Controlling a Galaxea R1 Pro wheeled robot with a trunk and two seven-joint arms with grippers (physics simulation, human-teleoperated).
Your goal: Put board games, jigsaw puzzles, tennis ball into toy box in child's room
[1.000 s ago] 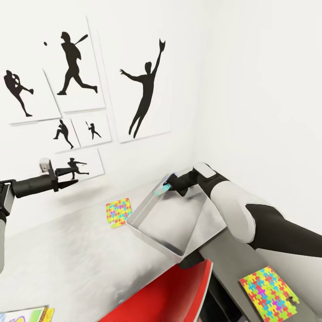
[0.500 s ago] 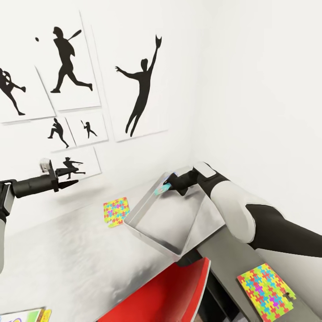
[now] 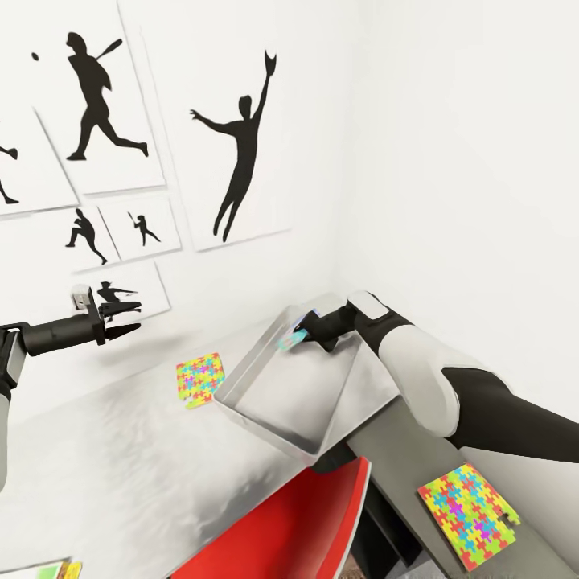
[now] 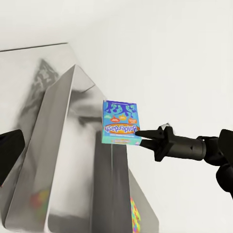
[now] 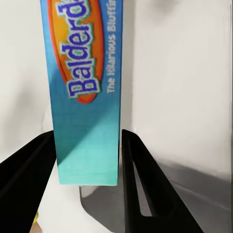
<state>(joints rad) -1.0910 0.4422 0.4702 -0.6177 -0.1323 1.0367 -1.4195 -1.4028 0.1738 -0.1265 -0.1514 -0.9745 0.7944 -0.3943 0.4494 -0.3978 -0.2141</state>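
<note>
My right gripper (image 3: 299,334) is shut on a pale blue-green board game (image 3: 289,339), lettered "Balderdash" (image 4: 121,121), and holds it upright at the far end of the light grey toy box (image 3: 265,422). Its black fingers (image 5: 145,184) clamp the game's broad faces. The box stands on the table (image 3: 121,466). One jigsaw puzzle (image 3: 199,379) lies left of the box, another (image 3: 466,515) on the lower dark section. My left gripper (image 3: 133,328) hovers open, high over the table's left part. A yellow-green game box corner (image 3: 36,571) shows at the near edge.
A red chair (image 3: 305,523) stands tucked against the table just in front of the toy box. White walls meet in a corner behind the box, and the left wall carries black silhouette posters (image 3: 241,161).
The whole picture has slid left, so the camera has turned. Both arms keep their places in the frame. The held board game now sits slightly further in over the toy box.
</note>
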